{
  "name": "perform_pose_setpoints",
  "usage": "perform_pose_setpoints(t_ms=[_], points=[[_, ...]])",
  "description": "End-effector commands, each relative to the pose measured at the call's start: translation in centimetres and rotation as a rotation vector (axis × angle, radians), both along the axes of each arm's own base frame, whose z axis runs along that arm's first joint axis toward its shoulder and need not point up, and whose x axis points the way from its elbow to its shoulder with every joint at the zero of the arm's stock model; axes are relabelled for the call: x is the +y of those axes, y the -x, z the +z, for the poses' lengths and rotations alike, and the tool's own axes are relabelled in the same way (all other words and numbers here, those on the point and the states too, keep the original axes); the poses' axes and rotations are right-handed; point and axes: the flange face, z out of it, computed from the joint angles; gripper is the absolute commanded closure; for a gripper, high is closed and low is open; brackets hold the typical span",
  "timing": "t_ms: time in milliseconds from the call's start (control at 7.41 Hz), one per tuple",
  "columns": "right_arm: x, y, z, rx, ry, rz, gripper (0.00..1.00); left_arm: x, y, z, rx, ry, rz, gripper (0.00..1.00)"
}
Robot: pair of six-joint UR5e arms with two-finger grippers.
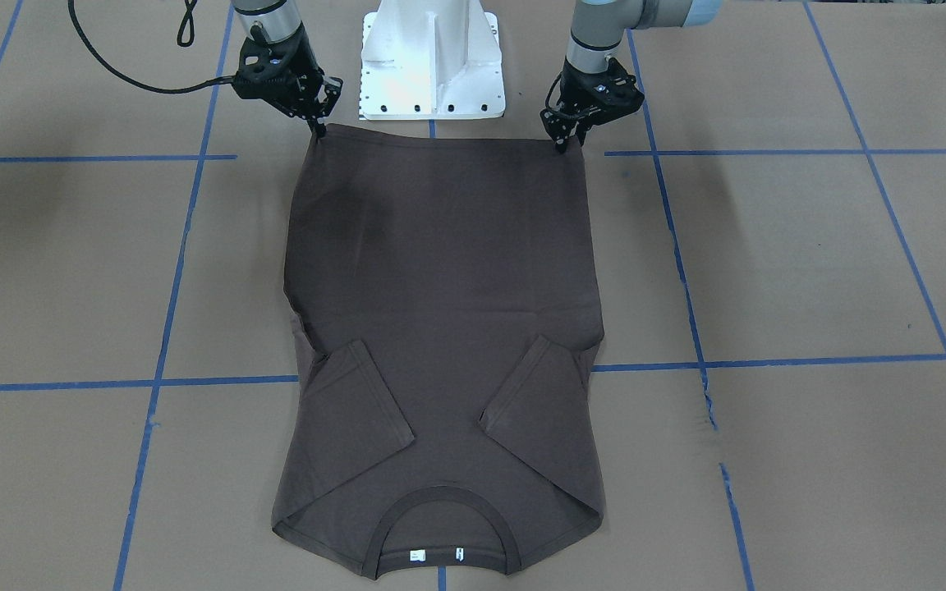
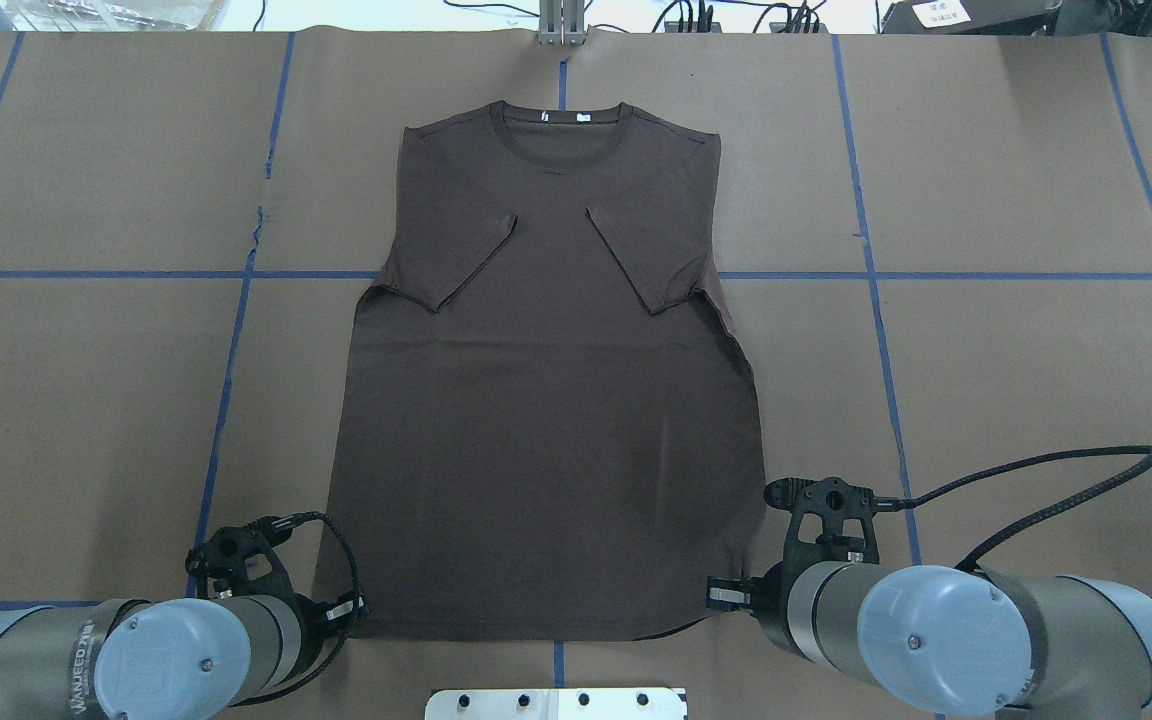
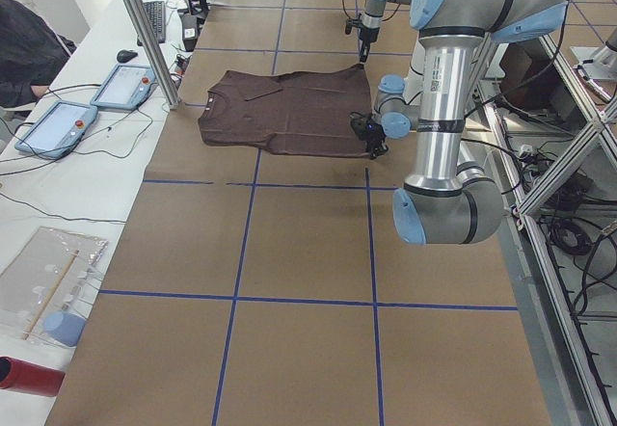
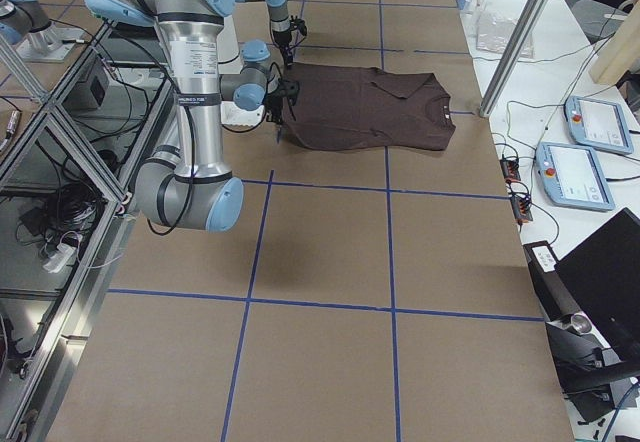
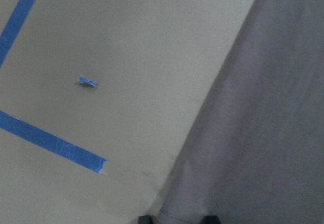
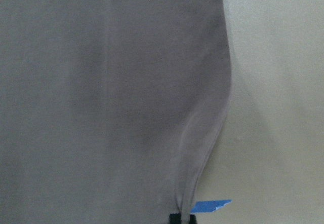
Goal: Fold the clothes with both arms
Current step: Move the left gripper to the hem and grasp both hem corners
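Illegible neck tags (image 1: 417, 556); T-shirt (image 1: 440, 271) hem in right gripper (image 1: 319, 131), left gripper (image 1: 562, 146) narrowly agape.

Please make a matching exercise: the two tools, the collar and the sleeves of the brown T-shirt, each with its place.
1 left tool
2 right tool
3 collar
4 sleeves

a folded in over the body
b hem corner, robot's right
c far end from the robot
d hem corner, robot's left

Pairs: 1-d, 2-b, 3-c, 4-a
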Motion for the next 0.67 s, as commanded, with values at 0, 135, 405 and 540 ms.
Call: perform_pose_setpoints(t_ms=[0, 135, 405, 540], points=[[-0.2, -0.3, -0.1, -0.004, 0.011, -0.007, 1.00, 0.0, 1.2, -1.7, 0.011, -0.005, 0.003, 1.00], [-0.5, -0.6, -0.1, -0.007, 0.020, -0.010, 1.00, 0.2, 1.9, -2.9, 0.017, -0.002, 0.007, 1.00], [-0.5, -0.7, -0.3, -0.010, 0.021, -0.011, 1.00, 0.3, 2.0, -3.0, 0.007, 0.001, 0.010, 1.00], [-0.5, -0.7, -0.3, -0.010, 0.022, -0.012, 1.00, 0.2, 2.1, -3.1, 0.010, 0.001, 0.009, 1.00]])
